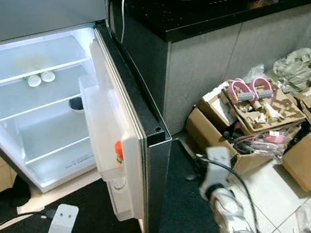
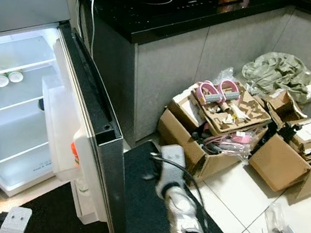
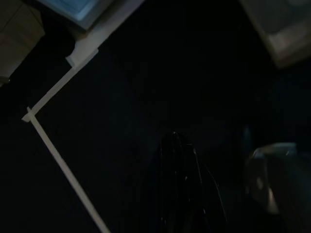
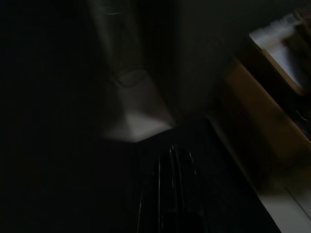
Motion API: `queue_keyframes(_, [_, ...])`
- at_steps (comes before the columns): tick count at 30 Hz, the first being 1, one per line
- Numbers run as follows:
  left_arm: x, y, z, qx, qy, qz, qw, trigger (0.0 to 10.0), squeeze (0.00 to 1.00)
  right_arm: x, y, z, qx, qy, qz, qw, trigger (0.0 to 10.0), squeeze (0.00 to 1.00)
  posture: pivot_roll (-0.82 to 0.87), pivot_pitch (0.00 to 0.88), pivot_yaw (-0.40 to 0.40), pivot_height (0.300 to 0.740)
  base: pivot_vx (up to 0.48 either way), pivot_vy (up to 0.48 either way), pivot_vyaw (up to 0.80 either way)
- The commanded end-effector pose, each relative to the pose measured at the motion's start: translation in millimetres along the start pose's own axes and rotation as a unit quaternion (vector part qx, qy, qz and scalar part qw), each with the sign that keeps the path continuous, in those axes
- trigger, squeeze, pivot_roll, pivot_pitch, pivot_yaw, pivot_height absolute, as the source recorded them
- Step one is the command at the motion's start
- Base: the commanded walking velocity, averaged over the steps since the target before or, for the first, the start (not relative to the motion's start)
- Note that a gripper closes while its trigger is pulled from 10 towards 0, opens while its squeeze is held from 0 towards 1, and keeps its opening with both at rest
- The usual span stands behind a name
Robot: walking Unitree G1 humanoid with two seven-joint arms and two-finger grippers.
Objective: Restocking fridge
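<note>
A: so the fridge point(image 1: 35, 98) stands wide open, door point(image 1: 121, 146) swung toward the counter point(image 2: 177, 8). Shelves are nearly bare, just two white tubs point(image 1: 40, 78) side by side on the upper one and a dark item on a shelf below.

B: and the arms?

A: right arm point(image 2: 180, 205) hangs by the door edge over the dark mat point(image 1: 187, 215), near the boxes point(image 2: 224, 127). Right gripper point(image 4: 172, 165) looks pinched closed on nothing. Left gripper point(image 3: 177, 160) seems the same, too dark though, can't tell.

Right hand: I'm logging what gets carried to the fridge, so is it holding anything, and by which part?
Nothing is held. The right hand hangs with its fingers together over the dark floor mat beside the open fridge door.
</note>
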State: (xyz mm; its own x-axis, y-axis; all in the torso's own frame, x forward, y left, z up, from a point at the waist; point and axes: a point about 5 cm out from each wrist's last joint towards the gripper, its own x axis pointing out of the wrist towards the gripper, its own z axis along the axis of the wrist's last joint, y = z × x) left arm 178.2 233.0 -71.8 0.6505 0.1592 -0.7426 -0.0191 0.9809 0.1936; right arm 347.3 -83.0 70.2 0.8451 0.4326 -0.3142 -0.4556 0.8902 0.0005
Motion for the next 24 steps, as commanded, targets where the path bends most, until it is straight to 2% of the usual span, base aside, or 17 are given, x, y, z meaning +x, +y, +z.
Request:
queue_keyframes(1, [-3.6, 8.6, -15, 0.016, 0.029, 0.010, 0.999, 10.0, 0.00, 3.1, 5.2, 8, -0.009, -0.005, 0.011, 1.000, 10.0, 0.00, -0.07, 0.112, 0.078, 0.726, 0.000, 0.000, 0.00])
queue_keyframes(6, [-6.9, 6.1, -28, 0.022, 0.055, 0.003, 0.998, 10.0, 0.00, 19.7, 55.1, 59, -0.054, -0.043, 0.116, 0.991, 10.0, 0.00, -0.07, 0.102, 0.065, 0.726, 0.000, 0.000, 0.00])
queue_keyframes(7, [-7.5, 4.7, -31, 0.019, 0.059, 0.001, 0.998, 10.0, 0.00, 19.8, 75.7, 78, -0.040, -0.058, 0.176, 0.982, 10.0, 0.00, -0.07, 0.099, 0.063, 0.726, 0.000, 0.000, 0.00])
queue_keyframes(9, [-7.8, 4.2, -32, 0.018, 0.060, 0.000, 0.998, 10.0, 0.00, 18.6, 83.5, 84, -0.031, -0.062, 0.202, 0.977, 10.0, 0.00, -0.07, 0.099, 0.063, 0.726, 0.000, 0.000, 0.00])
queue_keyframes(11, [-8.2, 2.8, -34, 0.019, 0.064, -0.003, 0.998, 10.0, 0.00, 11.6, 103.3, 103, -0.004, -0.071, 0.278, 0.958, 10.0, 0.00, -0.07, 0.099, 0.063, 0.726, 0.000, 0.000, 0.00])
queue_keyframes(12, [-8.4, 2.2, -34, 0.019, 0.065, -0.005, 0.998, 10.0, 0.00, 3.8, 115.8, 115, 0.023, -0.076, 0.333, 0.940, 10.0, 0.00, -0.07, 0.097, 0.065, 0.726, 0.000, 0.000, 0.00])
queue_keyframes(13, [-8.7, 1.3, -36, 0.020, 0.068, -0.008, 0.997, 10.0, 0.00, -8.4, 129.0, 132, 0.057, -0.093, 0.395, 0.912, 10.0, 0.00, -0.07, 0.096, 0.066, 0.726, 0.000, 0.000, 0.00])
queue_keyframes(14, [-8.9, 0.3, -36, 0.022, 0.070, -0.012, 0.997, 10.0, 0.00, -26.6, 142.8, 158, 0.119, -0.127, 0.463, 0.869, 10.0, 0.00, -0.07, 0.096, 0.066, 0.726, 0.000, 0.000, 0.00])
queue_keyframes(15, [-9.0, -0.4, -37, 0.025, 0.070, -0.014, 0.997, 10.0, 0.00, -46.7, 151.6, 186, 0.191, -0.167, 0.522, 0.815, 10.0, 0.00, -0.08, 0.096, 0.067, 0.726, 0.000, 0.000, 0.00])
queue_keyframes(16, [-9.1, -1.0, -37, 0.027, 0.071, -0.017, 0.997, 10.0, 0.00, -68.0, 154.2, 216, 0.261, -0.213, 0.570, 0.749, 10.0, 0.00, -0.08, 0.096, 0.067, 0.726, 0.000, 0.000, 0.00])
queue_keyframes(17, [-9.1, -1.4, -37, 0.028, 0.072, -0.018, 0.997, 10.0, 0.00, -82.7, 151.4, 235, 0.301, -0.245, 0.598, 0.701, 10.0, 0.00, -0.08, 0.096, 0.067, 0.726, 0.000, 0.000, 0.00])
queue_keyframes(18, [-9.1, -1.4, -37, 0.028, 0.072, -0.018, 0.997, 10.0, 0.00, -82.7, 151.4, 235, 0.301, -0.245, 0.598, 0.701, 10.0, 0.00, -0.08, 0.096, 0.067, 0.726, 0.000, 0.000, 0.00])
queue_keyframes(19, [-9.0, -1.7, -37, 0.028, 0.072, -0.020, 0.997, 10.0, 0.00, -88.3, 146.7, 245, 0.312, -0.267, 0.601, 0.686, 10.0, 0.00, -0.08, 0.096, 0.067, 0.726, 0.000, 0.000, 0.00])
queue_keyframes(20, [-9.0, -1.7, -37, 0.028, 0.072, -0.020, 0.997, 10.0, 0.00, -88.3, 146.7, 245, 0.312, -0.267, 0.601, 0.686, 10.0, 0.00, -0.08, 0.096, 0.067, 0.726, 0.000, 0.000, 0.00])
queue_keyframes(21, [-8.9, -2.2, -37, 0.028, 0.072, -0.020, 0.997, 10.0, 0.00, -81.8, 140.9, 246, 0.299, -0.275, 0.574, 0.711, 10.0, 0.00, -0.08, 0.089, 0.068, 0.726, 0.000, 0.000, 0.00])
queue_keyframes(23, [-8.0, -3.8, -36, 0.028, 0.072, -0.022, 0.997, 10.0, 0.00, -50.7, 120.8, 222, 0.245, -0.252, 0.472, 0.808, 10.0, 0.00, -0.08, 0.084, 0.070, 0.726, 0.000, 0.000, 0.00])
queue_keyframes(24, [-7.1, -4.2, -34, 0.029, 0.070, -0.022, 0.997, 10.0, 0.00, -33.7, 103.1, 200, 0.212, -0.224, 0.400, 0.863, 10.0, 0.00, -0.08, 0.082, 0.068, 0.726, 0.000, 0.000, 0.00])
